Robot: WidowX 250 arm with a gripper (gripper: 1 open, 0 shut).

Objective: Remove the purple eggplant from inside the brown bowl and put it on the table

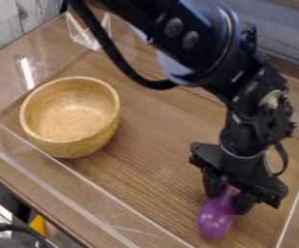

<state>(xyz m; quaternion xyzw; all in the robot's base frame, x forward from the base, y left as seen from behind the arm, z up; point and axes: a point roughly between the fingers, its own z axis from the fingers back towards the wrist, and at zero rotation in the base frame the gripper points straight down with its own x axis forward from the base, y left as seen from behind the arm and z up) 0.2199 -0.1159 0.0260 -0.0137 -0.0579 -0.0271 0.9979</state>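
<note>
Purple eggplant (217,219) on table (152,136) | fingers (229,197) pinching it | no legible writing

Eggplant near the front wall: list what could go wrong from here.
1. The claw is shut on the eggplant, which looks low over the table; being rounded, it might roll on release.
2. It sits close to the clear front wall, so it could bump or wedge against it.
3. If the fingers open only slightly, the glossy eggplant may cling and get dragged upward.
</note>
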